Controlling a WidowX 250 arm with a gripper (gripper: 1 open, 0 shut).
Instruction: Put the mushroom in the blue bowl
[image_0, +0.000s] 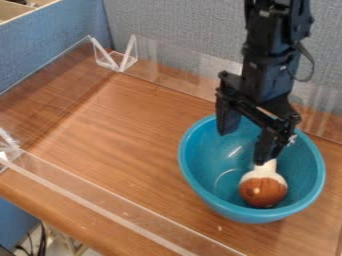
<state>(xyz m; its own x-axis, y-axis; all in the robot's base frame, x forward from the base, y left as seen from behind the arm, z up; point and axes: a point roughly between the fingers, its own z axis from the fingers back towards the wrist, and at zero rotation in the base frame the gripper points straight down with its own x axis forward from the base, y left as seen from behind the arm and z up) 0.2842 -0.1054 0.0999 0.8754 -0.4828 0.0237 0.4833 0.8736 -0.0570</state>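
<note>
The mushroom (265, 188) lies inside the blue bowl (203, 172) on its floor, reddish-brown cap toward the front, cream stem pointing up and back. My gripper (254, 133) hangs straight down over the bowl's back half, open, its two black fingers spread wide with nothing between them. The mushroom sits below and slightly in front of the right finger, apart from the pads.
The bowl stands on a wooden tabletop (107, 130) fenced by a low clear acrylic wall (80, 190) along the front and left. A clear acrylic stand (118, 52) sits at the back left. A grey panel backs the table.
</note>
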